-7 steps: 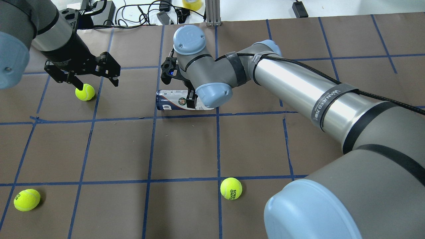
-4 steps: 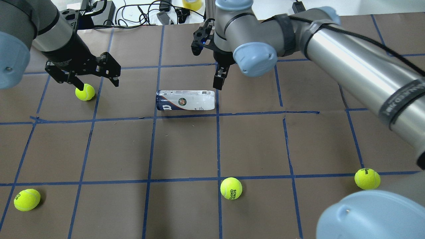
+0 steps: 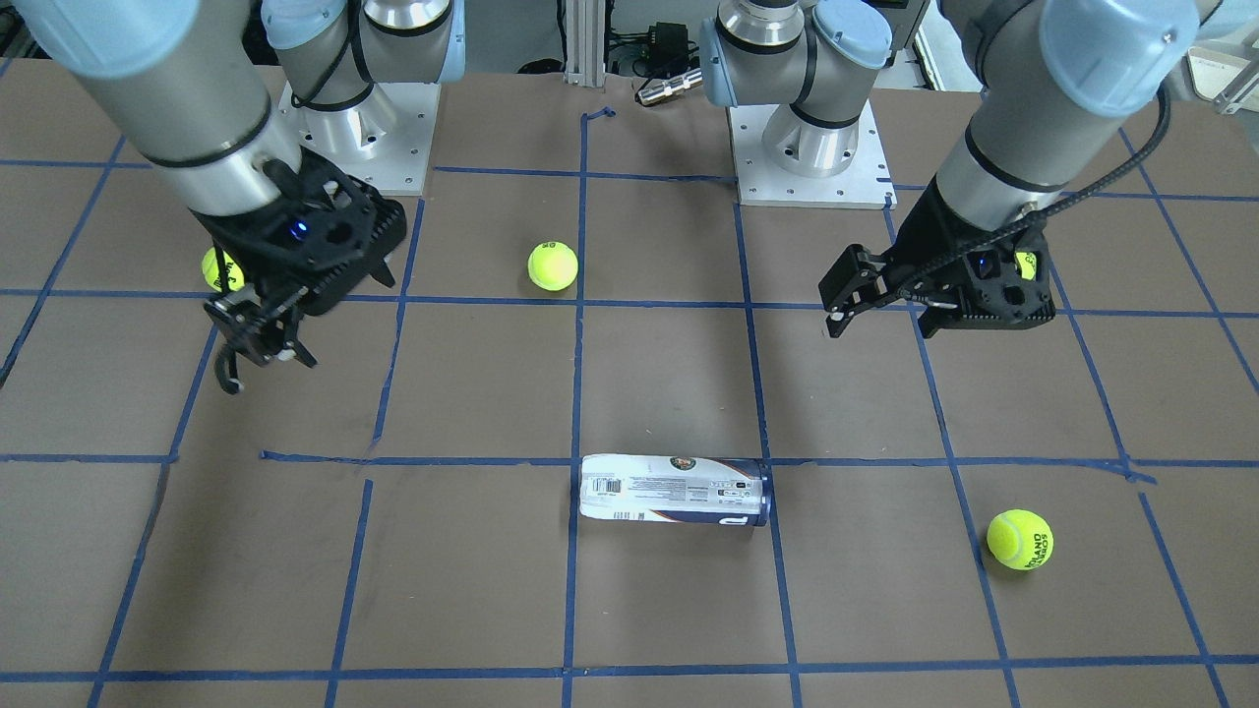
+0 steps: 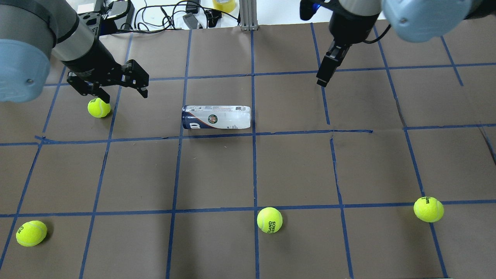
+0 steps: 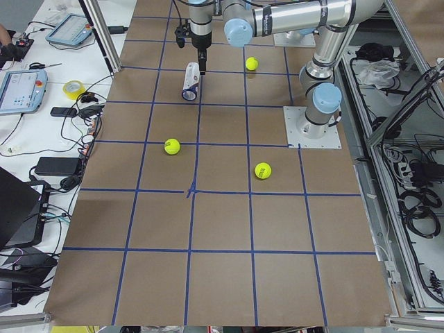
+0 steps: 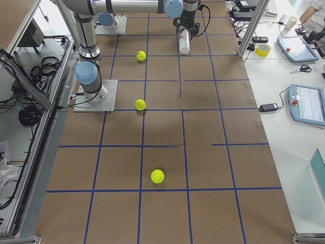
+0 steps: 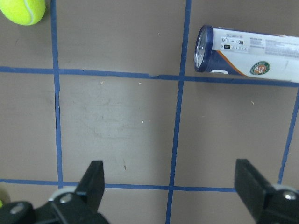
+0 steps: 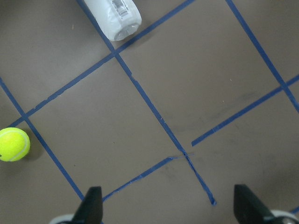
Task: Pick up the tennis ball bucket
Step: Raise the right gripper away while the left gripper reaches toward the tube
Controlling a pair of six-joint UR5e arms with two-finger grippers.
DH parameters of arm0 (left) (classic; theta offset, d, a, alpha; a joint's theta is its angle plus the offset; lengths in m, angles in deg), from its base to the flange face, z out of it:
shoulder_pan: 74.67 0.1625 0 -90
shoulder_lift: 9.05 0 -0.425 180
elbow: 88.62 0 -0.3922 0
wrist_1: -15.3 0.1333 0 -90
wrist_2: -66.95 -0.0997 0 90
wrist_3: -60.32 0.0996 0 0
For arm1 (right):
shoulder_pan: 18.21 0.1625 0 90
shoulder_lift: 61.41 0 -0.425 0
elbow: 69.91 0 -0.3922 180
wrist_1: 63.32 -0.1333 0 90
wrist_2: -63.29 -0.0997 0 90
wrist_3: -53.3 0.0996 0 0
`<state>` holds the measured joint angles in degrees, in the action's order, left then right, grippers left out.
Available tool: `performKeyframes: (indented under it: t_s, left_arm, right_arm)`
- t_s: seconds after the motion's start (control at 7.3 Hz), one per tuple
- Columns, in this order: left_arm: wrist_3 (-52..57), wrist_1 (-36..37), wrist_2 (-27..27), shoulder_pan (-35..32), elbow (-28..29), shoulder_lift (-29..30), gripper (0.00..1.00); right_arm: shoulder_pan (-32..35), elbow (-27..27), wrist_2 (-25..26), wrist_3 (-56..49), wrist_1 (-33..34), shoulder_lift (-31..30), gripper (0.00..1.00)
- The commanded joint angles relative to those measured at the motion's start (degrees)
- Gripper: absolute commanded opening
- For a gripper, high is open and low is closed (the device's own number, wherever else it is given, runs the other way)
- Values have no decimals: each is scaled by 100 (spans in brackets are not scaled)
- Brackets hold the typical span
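One slim clear plastic tennis ball bucket (image 3: 674, 490), white-and-navy labelled, lies flat on the brown grid-taped table (image 3: 472, 580) in the front view, long axis 3-to-9 o'clock, navy rim at 3. Overhead, the rim points to 9. The right gripper (image 4: 322, 79), beside the bucket half a second ago, now hangs well off at its 2 o'clock. In the wrist views, the left gripper (image 7: 169, 170) and the right one both gape, empty.

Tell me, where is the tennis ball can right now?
In the overhead view the can lies on its side on the table, a little left of the middle, just above a blue tape line, with a tennis ball off to its left.
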<state>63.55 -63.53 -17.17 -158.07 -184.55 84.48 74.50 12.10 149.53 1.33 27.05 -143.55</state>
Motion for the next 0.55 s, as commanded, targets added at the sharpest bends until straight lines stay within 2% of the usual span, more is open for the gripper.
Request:
performKeyframes:
  t_s: [0.0,0.14,0.27,0.41]
  left_arm:
    - [142,874,432,8,-276,444,100]
    - [142,1243,598,8,-329,664,100]
    - [212,1525,1261,34,-321,945,100]
    - [265,1824,1511,78,-330,1191,100]
  right_arm:
    - [-139,-18,420,797,-125,-354,100]
    - [-130,-70,421,1750,-142,-398,100]
    - [-130,-97,421,2613,-195,-416,100]
    - [-130,-202,490,2804,-73,-469,100]
